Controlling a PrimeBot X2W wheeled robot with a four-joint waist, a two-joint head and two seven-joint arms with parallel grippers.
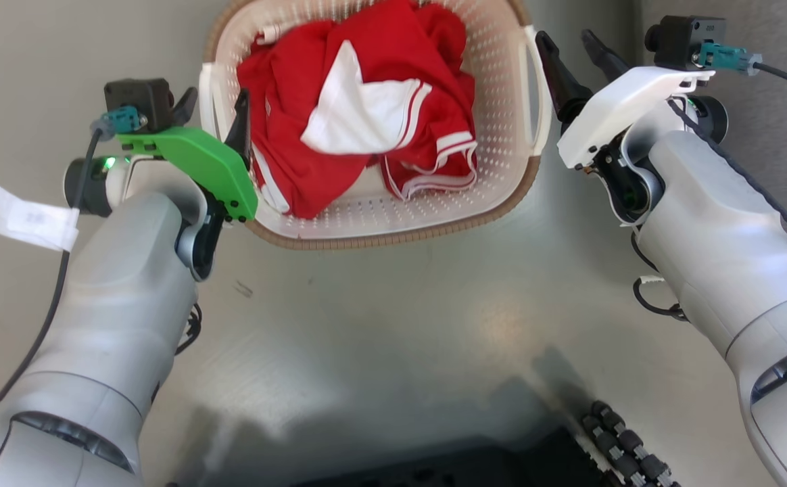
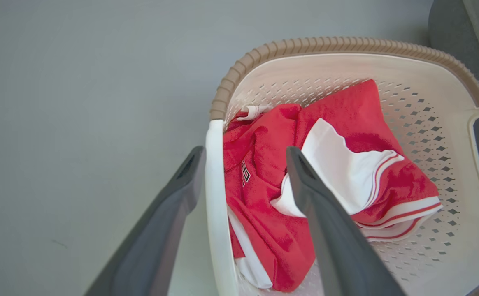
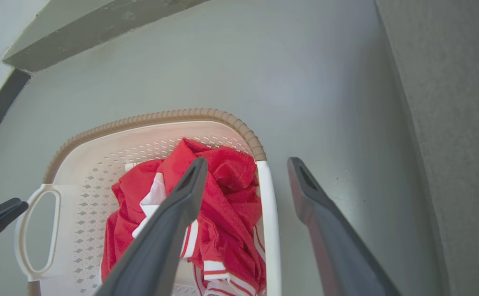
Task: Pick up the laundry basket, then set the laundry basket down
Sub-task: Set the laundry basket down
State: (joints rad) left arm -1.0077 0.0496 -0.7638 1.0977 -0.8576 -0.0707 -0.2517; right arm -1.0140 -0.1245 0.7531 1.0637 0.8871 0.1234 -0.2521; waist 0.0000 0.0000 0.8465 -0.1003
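Floor [image 1: 393,325] grey under laundry basket [image 1: 400,238]. We see grey textured surface [image 3: 461,123] near basket's right side and our dark base [image 1: 623,446] well behind. Basket sits on floor ahead of us, between both arms. It holds crumpled red-and-white garment [image 1: 366,101]. Left hand [image 1: 216,101] open, fingers astride left loop handle [image 2: 215,185], one finger inside basket above garment, other outside. Right hand [image 1: 566,40] open, likewise astride right loop handle [image 3: 269,213], not clamped on it.
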